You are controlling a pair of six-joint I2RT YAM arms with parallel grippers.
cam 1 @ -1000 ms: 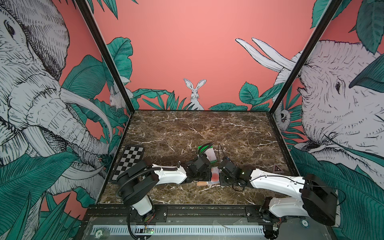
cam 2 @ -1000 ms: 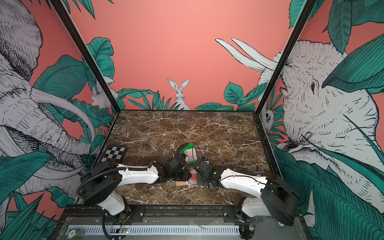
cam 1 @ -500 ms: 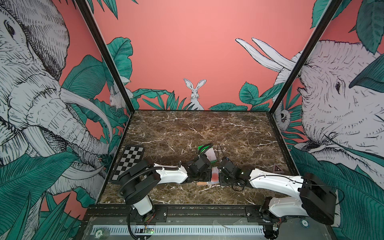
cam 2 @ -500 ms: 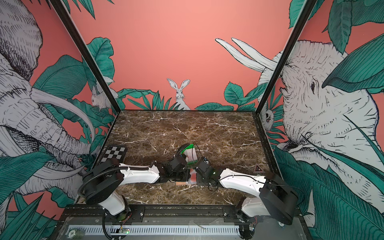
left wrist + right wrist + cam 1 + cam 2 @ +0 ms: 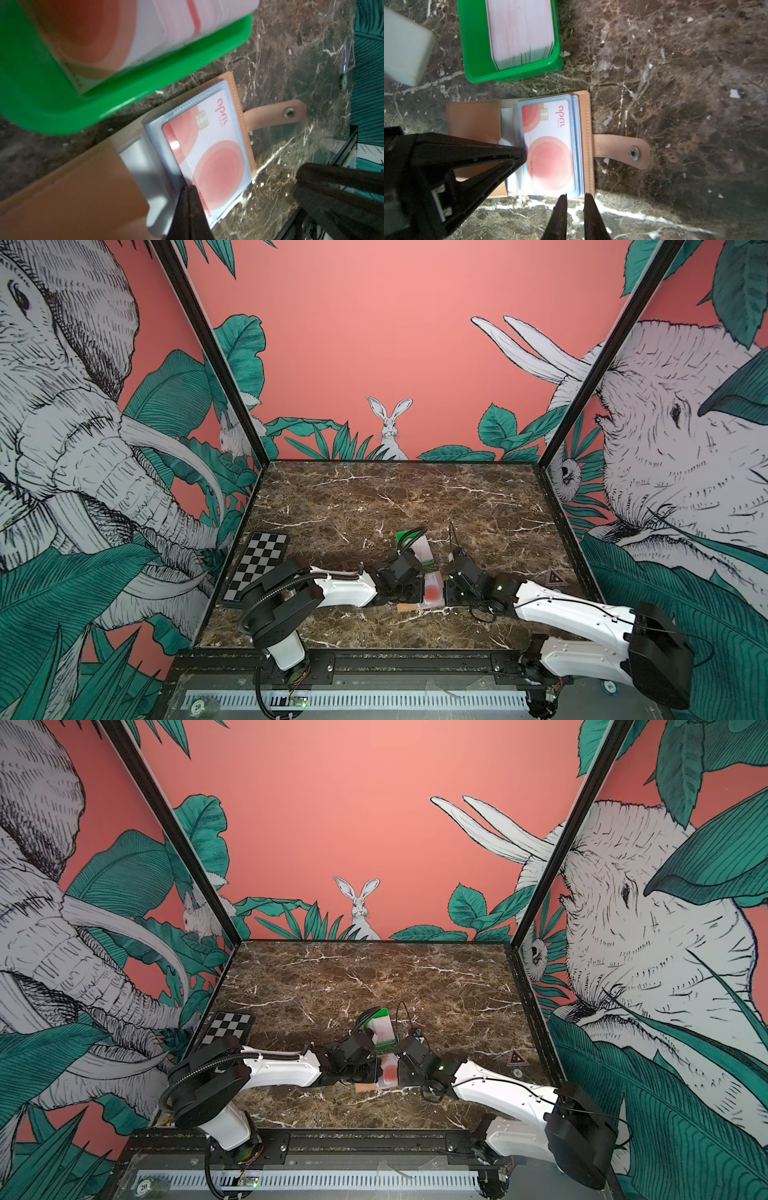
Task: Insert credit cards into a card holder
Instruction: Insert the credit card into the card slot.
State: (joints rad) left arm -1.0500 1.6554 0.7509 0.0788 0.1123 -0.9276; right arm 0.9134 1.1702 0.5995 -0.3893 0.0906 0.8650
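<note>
Clutter is slight on the brown marble tabletop (image 5: 675, 83). A bright green plastic tray (image 5: 512, 72) sits just beyond the tan leather-like folding card holder (image 5: 588, 145), a little apart from it, and carries a thick stack of white, red-edged credit cards (image 5: 521, 31). A black-and-white checkerboard panel (image 5: 259, 568) lies flat by the left wall, well apart from the work. A small red warning-triangle sticker (image 5: 556, 578) is near the right wall. In both top views the two white arms (image 5: 345, 593) reach in low from either side. Their black wrists meet over the holder and hide most of it.

The holder lies open and flat on the marble, its strap with the metal snap stud (image 5: 634, 153) stretched out to one side. Its clear plastic sleeves (image 5: 577, 145) are fanned, and the top one holds a white credit card with a red-orange circle (image 5: 550, 149) and a gold chip.

The left gripper (image 5: 522, 154) has its fingers pressed together, the tip touching the sleeves at the card's edge beside the fold. Whether a sleeve is pinched between them cannot be told. The right gripper (image 5: 575, 197) stands just off the holder's near edge, its fingers slightly apart with nothing between them.
</note>
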